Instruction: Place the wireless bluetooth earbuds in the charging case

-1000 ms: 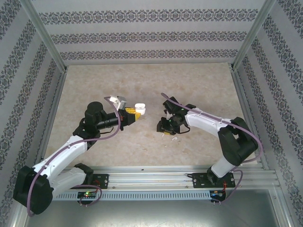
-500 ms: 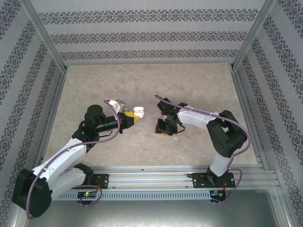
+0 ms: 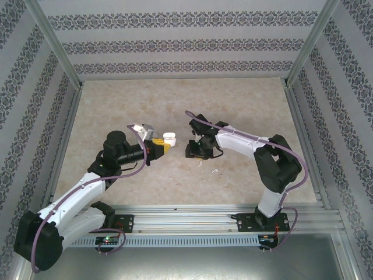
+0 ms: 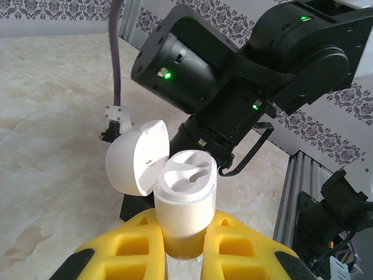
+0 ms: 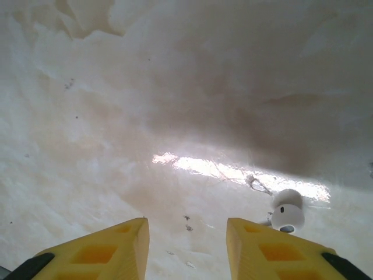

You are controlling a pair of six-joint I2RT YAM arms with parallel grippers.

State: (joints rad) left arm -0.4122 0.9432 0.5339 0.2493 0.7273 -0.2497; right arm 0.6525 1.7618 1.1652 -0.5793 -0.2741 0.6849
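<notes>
Left gripper (image 4: 183,233) clamped on open charging case (image 4: 185,195), right gripper (image 5: 186,239) spread, empty, just right of case, earbud (image 5: 287,214) farther right

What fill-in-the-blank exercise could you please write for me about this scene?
1. The left gripper grips the charging case, whose lid is ____.
2. Both slots in the case are ____.
3. The right gripper is open and holds ____.
4. One earbud lies on the ____.
Missing words: open; empty; nothing; table.
</notes>
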